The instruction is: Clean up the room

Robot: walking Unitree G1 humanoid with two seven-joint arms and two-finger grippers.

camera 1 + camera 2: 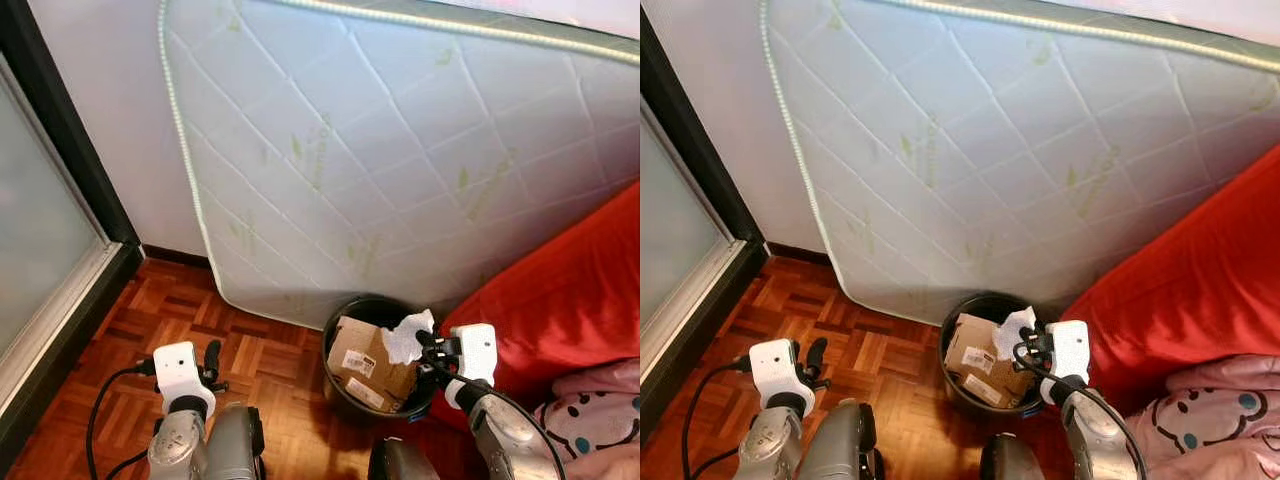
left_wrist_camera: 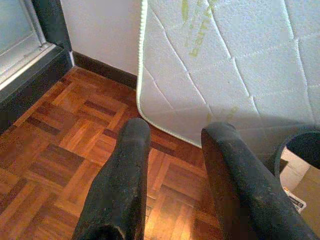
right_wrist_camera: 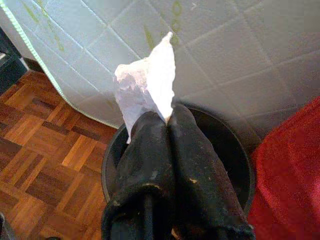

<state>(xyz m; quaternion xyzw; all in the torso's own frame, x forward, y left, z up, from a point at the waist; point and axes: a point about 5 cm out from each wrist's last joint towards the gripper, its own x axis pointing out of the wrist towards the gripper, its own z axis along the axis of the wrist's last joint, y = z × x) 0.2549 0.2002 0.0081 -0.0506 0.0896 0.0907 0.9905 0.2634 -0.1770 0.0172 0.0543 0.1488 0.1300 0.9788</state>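
Over the black bin, your right gripper holds a crumpled white tissue, its two black fingers pressed together on the lower edge of the paper so that the rest stands up past the tips. In the head views the tissue sits above the bin's right rim, near the red bedding.

Item: black bin, round, standing on the parquet floor against the foot of the mattress. Contents: a piece of brown cardboard with white labels, lying tilted inside.

Item: white quilted mattress with a green leaf print, leaning on its edge against the wall (its lower corner rests on the floor just beside the bin).

Item: red bedding, to your right of the bin, with a pink spotted cloth lying on it at the lower right.

Item: your left gripper, low on the left above bare parquet, well apart from the bin. Its fingers stand parted with nothing between them.

Item: dark-framed glass door, along the far left.
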